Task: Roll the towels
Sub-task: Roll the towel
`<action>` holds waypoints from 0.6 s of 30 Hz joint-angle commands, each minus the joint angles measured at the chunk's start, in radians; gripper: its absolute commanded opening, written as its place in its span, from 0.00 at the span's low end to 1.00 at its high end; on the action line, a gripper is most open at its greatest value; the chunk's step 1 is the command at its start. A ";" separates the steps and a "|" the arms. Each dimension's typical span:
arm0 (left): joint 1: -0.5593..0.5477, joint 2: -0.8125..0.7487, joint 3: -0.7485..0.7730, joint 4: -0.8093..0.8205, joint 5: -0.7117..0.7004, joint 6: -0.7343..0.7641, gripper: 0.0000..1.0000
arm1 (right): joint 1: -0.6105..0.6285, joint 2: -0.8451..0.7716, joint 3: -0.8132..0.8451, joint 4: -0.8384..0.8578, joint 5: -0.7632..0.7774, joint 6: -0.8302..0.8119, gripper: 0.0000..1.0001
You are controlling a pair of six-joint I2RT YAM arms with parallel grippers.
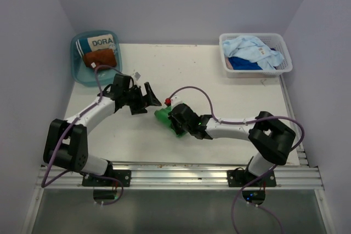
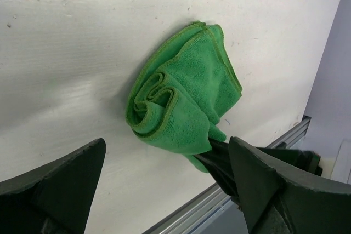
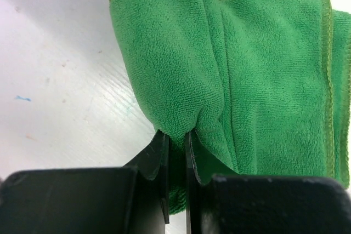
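Observation:
A bright green towel (image 1: 162, 115) lies partly rolled at the middle of the table (image 1: 230, 89). My right gripper (image 1: 174, 120) is shut on a fold of it. The right wrist view shows the two fingers pinching the towel (image 3: 230, 64) at its near edge, gripper (image 3: 176, 143). My left gripper (image 1: 149, 101) is open and empty just left of the towel. In the left wrist view the towel's rolled end (image 2: 181, 97) lies beyond the open left gripper (image 2: 164, 190), with the right gripper's black fingers (image 2: 227, 163) holding its lower edge.
A blue tub (image 1: 77, 69) at the back left holds a rust-brown towel (image 1: 100, 58) and the white-and-teal "DORA" item (image 1: 102, 42). A white basket (image 1: 285, 53) at the back right holds light blue (image 1: 253, 47) and dark blue (image 1: 244, 63) towels. A metal rail (image 1: 181, 172) runs along the near edge.

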 commanded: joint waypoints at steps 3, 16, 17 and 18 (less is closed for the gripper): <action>0.005 -0.062 -0.062 0.023 0.047 0.000 0.99 | -0.096 -0.031 -0.064 0.094 -0.307 0.168 0.00; -0.072 -0.016 -0.145 0.195 0.071 -0.098 0.99 | -0.256 0.006 -0.213 0.419 -0.674 0.480 0.00; -0.081 -0.010 -0.147 0.205 0.069 -0.108 0.99 | -0.265 0.018 -0.226 0.470 -0.686 0.497 0.00; -0.086 0.002 -0.150 0.224 0.068 -0.115 0.98 | -0.270 0.027 -0.236 0.499 -0.714 0.517 0.00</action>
